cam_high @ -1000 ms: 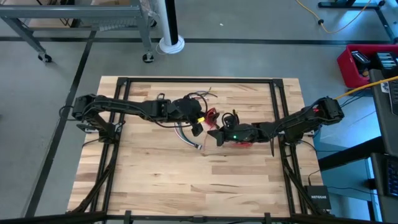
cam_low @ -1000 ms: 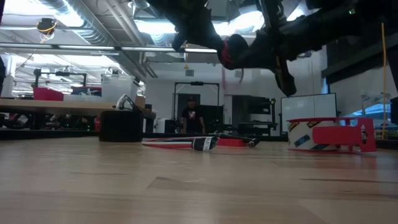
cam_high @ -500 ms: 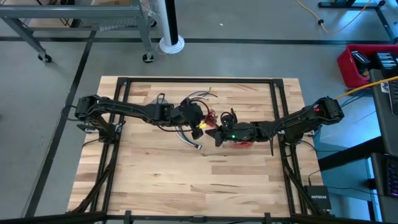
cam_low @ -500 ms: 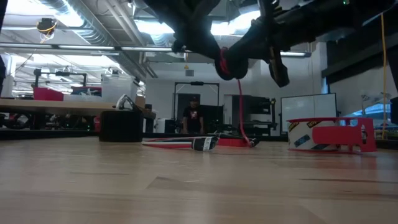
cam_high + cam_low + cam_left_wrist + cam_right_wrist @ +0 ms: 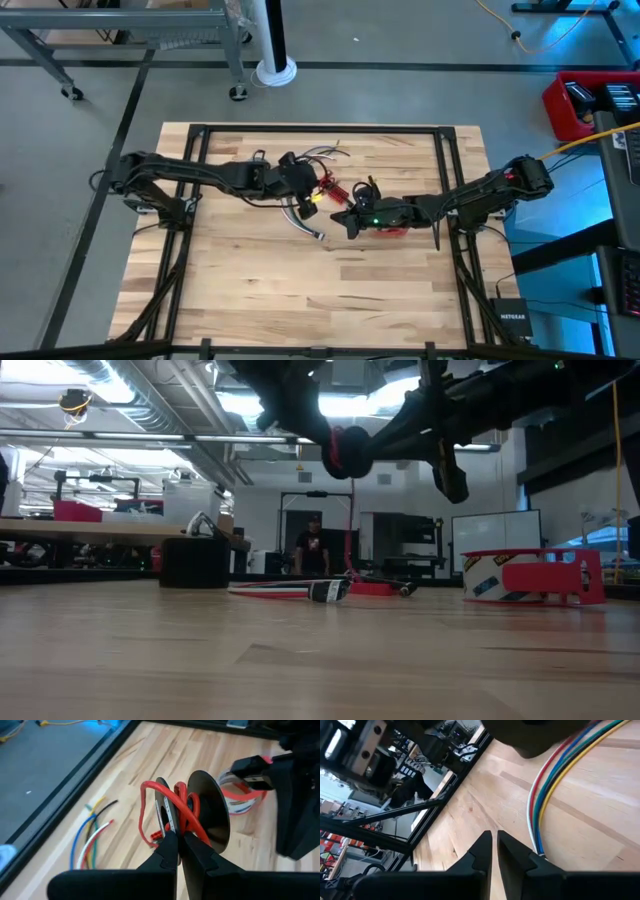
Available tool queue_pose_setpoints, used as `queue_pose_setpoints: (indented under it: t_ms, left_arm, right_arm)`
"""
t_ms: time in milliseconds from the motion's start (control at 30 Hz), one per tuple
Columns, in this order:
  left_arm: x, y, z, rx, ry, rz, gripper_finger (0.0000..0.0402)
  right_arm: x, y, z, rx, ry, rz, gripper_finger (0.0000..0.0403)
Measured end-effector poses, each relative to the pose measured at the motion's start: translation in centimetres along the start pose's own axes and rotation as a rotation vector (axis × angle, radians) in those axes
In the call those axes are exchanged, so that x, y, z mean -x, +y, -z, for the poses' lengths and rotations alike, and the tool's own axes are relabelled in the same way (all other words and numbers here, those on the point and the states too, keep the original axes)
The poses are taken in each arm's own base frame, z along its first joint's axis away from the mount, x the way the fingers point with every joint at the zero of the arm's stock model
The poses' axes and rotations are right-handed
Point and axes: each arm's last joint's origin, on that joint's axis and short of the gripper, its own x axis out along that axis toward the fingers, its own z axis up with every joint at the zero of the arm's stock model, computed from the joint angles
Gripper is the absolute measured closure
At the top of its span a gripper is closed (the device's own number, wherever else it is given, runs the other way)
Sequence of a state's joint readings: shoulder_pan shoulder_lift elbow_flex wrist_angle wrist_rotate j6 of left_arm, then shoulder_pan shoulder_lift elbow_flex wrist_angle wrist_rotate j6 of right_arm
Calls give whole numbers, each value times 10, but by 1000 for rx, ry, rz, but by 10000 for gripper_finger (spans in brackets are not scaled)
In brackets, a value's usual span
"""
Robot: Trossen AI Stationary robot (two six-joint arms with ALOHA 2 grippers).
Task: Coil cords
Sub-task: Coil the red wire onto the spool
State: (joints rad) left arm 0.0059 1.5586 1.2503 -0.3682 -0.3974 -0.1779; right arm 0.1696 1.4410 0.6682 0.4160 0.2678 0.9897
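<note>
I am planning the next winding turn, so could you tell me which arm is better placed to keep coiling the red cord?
Left, I would judge. The left gripper is shut on the red cord wound on a dark spool, lifted off the table. The right gripper is near shut and holds nothing.

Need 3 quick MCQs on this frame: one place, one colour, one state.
1. Where is the red cord?
A. lying flat on the wood
B. lifted in the air
C. on the floor

2. What colour is the cord in the left gripper?
A. red
B. blue
C. yellow

3. What state is the left gripper in?
A. wide open
B. shut on the cord
C. out of view

Answers:
1 B: the low view shows it hanging well above the wood.
2 A: the left wrist view shows red loops at the fingertips.
3 B: the fingers meet on a red strand.
</note>
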Motion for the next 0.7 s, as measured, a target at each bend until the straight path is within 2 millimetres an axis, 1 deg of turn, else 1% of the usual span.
queue_pose_setpoints:
  t_ms: [200,333,500,700]
  left_arm:
    - [20,10,0,7,25,-65,401]
    - [27,13,1,2,34,-93,401]
    - [28,11,3,-18,47,-105,401]
    - [28,11,4,-24,54,-118,401]
  right_arm:
    - [0,0,0,2,4,6,371]
    - [0,1,-1,-6,-8,-11,370]
    - [0,5,-4,-23,-34,-51,370]
    - [0,3,-3,-20,-52,-21,370]
